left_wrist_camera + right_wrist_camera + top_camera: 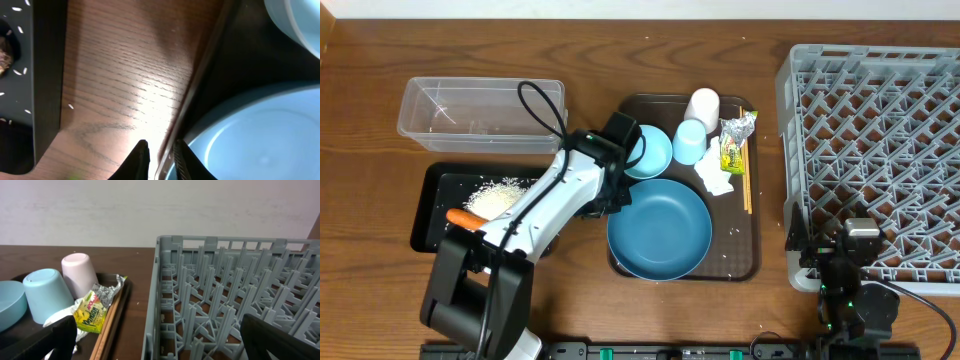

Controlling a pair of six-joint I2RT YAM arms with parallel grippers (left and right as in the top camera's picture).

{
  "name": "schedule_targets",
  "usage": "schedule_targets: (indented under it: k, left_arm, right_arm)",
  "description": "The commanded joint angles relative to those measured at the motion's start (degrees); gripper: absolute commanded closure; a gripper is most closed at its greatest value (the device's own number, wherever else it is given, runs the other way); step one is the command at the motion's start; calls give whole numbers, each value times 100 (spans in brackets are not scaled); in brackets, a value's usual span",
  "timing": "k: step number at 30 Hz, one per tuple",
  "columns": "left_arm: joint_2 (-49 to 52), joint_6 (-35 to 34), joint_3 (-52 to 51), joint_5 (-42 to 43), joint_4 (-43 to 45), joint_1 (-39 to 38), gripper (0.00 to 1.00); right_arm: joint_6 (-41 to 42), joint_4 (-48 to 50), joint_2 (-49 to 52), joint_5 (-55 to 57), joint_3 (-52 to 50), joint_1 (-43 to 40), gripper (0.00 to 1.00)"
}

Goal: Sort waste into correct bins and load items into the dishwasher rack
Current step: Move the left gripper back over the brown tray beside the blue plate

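Two robot arms work at a table (pixel 360 100) set with bins, dishes and a rack.
At left, a clear tub (pixel 480 115) sits behind a black tray (pixel 426 210) holding rice (pixel 498 195) and a carrot (pixel 466 217); the left gripper (pixel 161 159), narrowed to a slim gap, straddles the left rim of the dark-blue plate (pixel 660 230) on the brown tray (pixel 742 262), though a firm grip cannot be told; behind are a small bowl (pixel 650 152), light-blue cup (pixel 688 142), white cup (pixel 703 105), wrapper (pixel 733 150), tissue (pixel 715 180) and chopsticks (pixel 746 190); at right, the right gripper (pixel 165 332), spread wide and empty, faces the grey rack (pixel 875 130).
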Motion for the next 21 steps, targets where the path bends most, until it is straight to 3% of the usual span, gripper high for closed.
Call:
schedule_targets:
  k: [1,5,12,21]
  left_arm:
    - [70,-55,-63,-4,22,-11,81]
    - [142,-55,-76,0,74,-11,81]
    - [256,-55,-125,4,136,-81,93]
    - [254,-52,-125,643,411,-118,93]
  right_arm:
    - [-87,-9,-33,-9,-20,-92,1]
    - [-87,-9,-33,-9,-20,-92,1]
    - [-87,-9,-33,-9,-20,-92,1]
    - [-87,-9,-33,-7,-20,-92,1]
